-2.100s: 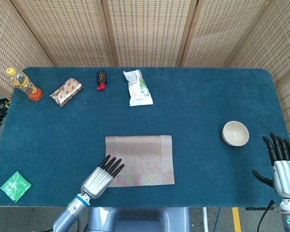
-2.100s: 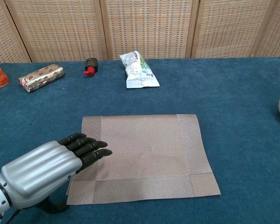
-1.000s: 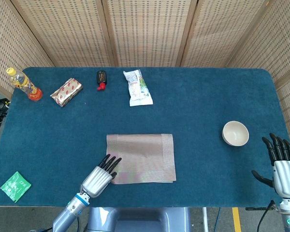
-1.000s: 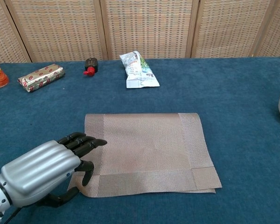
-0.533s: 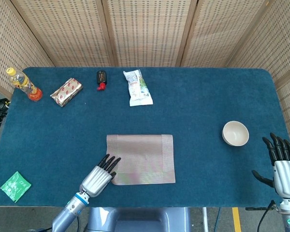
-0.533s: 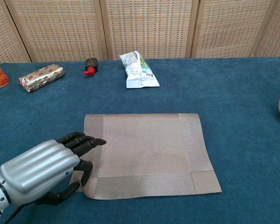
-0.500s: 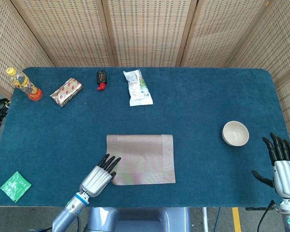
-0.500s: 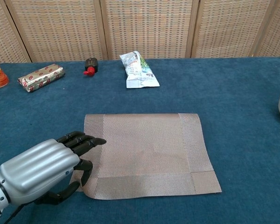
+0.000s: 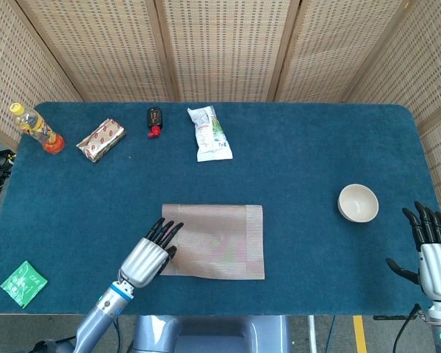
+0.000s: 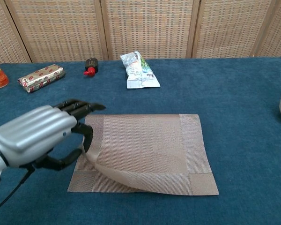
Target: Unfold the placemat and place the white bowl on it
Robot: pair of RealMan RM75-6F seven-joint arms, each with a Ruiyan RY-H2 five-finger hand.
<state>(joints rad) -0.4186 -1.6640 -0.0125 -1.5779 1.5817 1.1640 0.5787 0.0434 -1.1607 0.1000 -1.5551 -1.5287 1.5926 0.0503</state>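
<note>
Left robot hand (image 10: 42,133) pinches the placemat's (image 10: 150,150) near-left top layer, raised off the lower layer. The placemat lies folded at the table's (image 9: 301,154) front centre. Right robot hand (image 9: 430,250) is spread, holding nothing, near the white bowl (image 9: 358,203).

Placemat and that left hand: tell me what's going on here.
The left hand pinches the near-left corner of the folded placemat and has it raised off the blue table, so the top layer is peeling open. The white bowl sits untouched to the right, apart from the mat. The right hand hangs open near the bowl, holding nothing.
</note>
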